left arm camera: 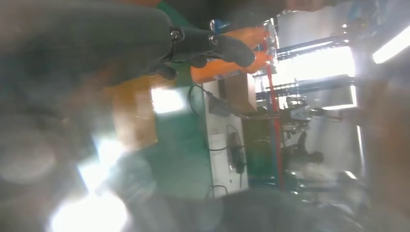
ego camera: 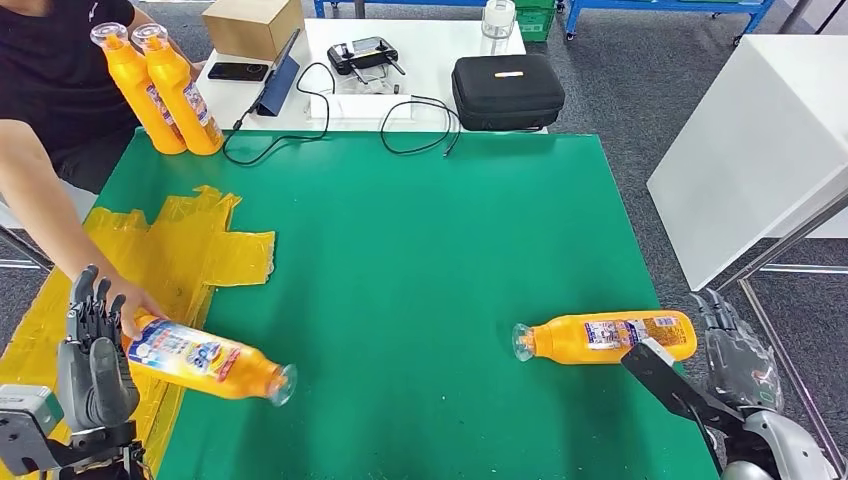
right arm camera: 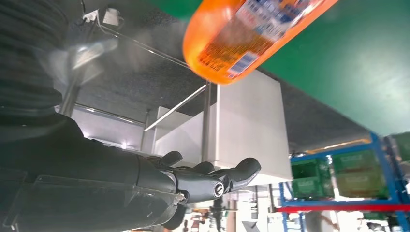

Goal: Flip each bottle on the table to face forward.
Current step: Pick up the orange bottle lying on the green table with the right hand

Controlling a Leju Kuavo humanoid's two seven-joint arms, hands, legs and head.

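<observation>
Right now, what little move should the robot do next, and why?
Probably bring the right hand inward to the lying bottle beside it. That hand is open with nothing in it, and the bottle lies free on the green table. The other lying bottle is under a person's hand, so the left hand should wait.

The left robot hand (ego camera: 92, 345) stands upright at the lower left, fingers (ego camera: 88, 300) pointing up and apart, thumb (ego camera: 112, 380) in front, holding nothing; the right robot hand (ego camera: 738, 355) reaches forward at the lower right, fingers (right arm camera: 232, 176) extended and loosely spread, empty; its silver forearm (ego camera: 785, 450) enters from the bottom corner
</observation>
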